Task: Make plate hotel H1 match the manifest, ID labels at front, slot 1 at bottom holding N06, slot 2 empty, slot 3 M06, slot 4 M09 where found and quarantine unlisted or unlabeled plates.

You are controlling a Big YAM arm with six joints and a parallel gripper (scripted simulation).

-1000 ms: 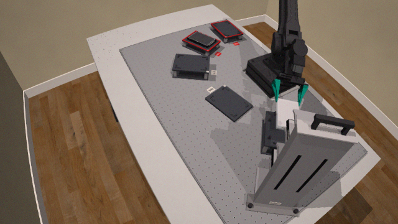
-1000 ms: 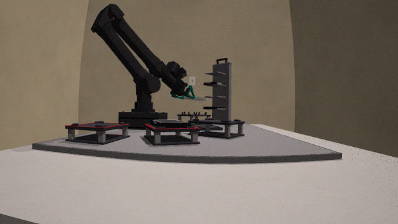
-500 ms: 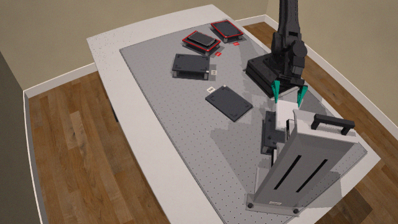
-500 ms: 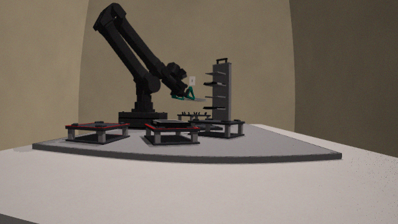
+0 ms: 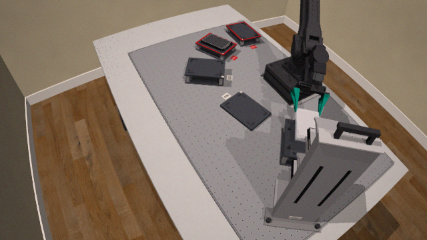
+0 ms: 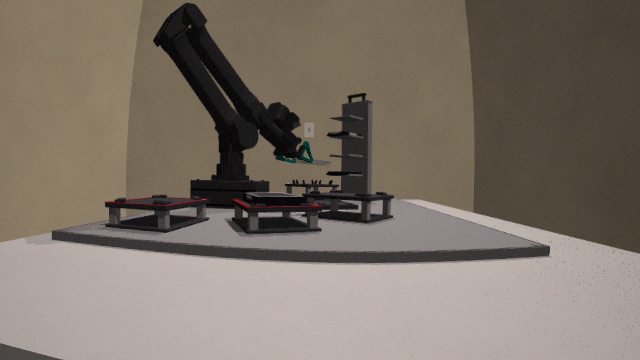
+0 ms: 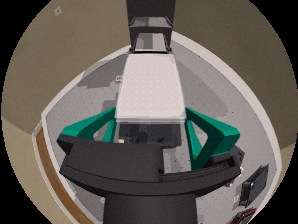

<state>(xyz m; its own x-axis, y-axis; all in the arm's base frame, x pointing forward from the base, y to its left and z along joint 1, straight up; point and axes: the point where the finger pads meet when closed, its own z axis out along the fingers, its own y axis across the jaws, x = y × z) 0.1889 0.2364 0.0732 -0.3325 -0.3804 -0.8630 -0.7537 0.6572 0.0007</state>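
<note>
My gripper point(image 5: 307, 111) is shut on a white plate point(image 5: 305, 123) by its long sides and holds it level in the air in front of the plate hotel H1 point(image 5: 330, 173). In the side view the white plate point(image 6: 315, 162) hangs just short of the hotel point(image 6: 356, 145), a little below the second shelf from the bottom. Dark plates lie on the bottom shelf point(image 6: 345, 173) and the third shelf point(image 6: 345, 136). The top shelf looks bare. In the wrist view the white plate point(image 7: 150, 90) reaches from my fingers towards the hotel point(image 7: 152, 3). I read no label on it.
A red-rimmed quarantine nest point(image 5: 216, 44) holds a dark plate; the other red-rimmed nest point(image 5: 243, 31) is bare. A raised dark nest point(image 5: 204, 68) and a flat dark nest point(image 5: 245, 111) stand mid-deck. Another dark nest point(image 5: 289, 140) stands below the held plate. The arm base point(image 5: 287, 80) is behind.
</note>
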